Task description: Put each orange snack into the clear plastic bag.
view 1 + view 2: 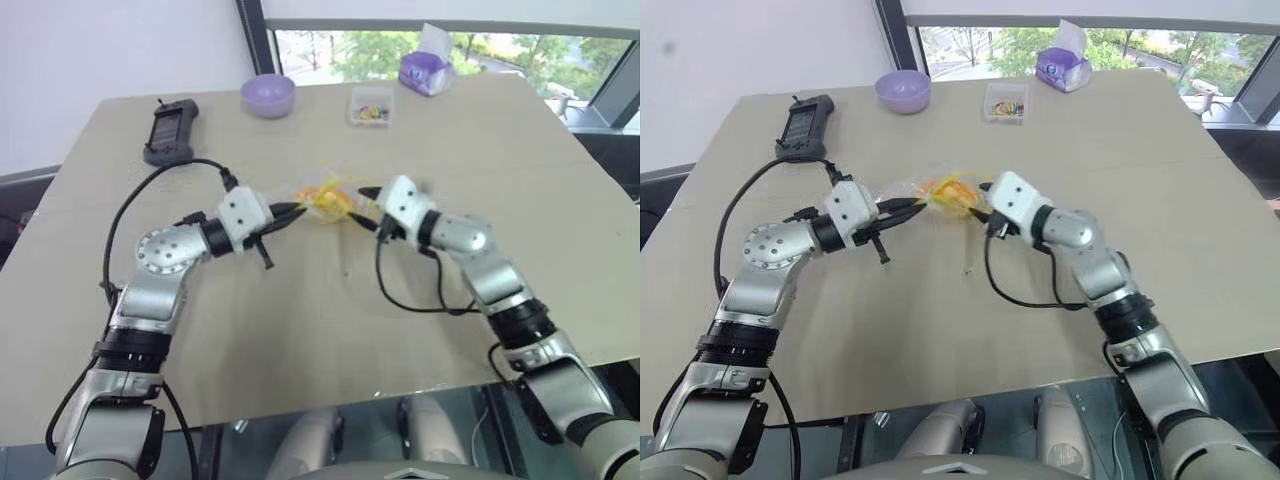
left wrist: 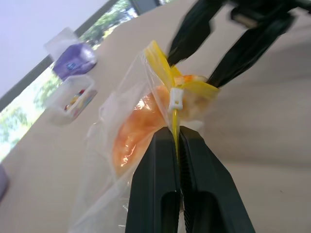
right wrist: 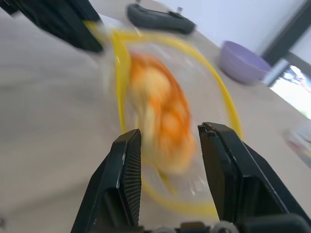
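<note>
So the crinkly clear plastic bag with the yellow zip strip (image 1: 322, 197) is hanging just above the tan bench (image 1: 300, 330), between the two arms, with the small round orange snacks (image 2: 138, 128) already inside it.

What could go wrong: the whole bag looks to be carried by one pinch on the zip strip. If that pinch slips, or the strip peels out sideways, I'd guess the bag drops and the mouth, which is pulled into an open loop, lets the snacks roll out across the bench.

Jaws: the left gripper (image 2: 177, 141) has its jaws closed tight on the yellow strip, right below the white slider. The right gripper (image 3: 167, 141) has its jaws partly apart, standing either side of the bag's mouth, and I can't see them gripping anything.
</note>
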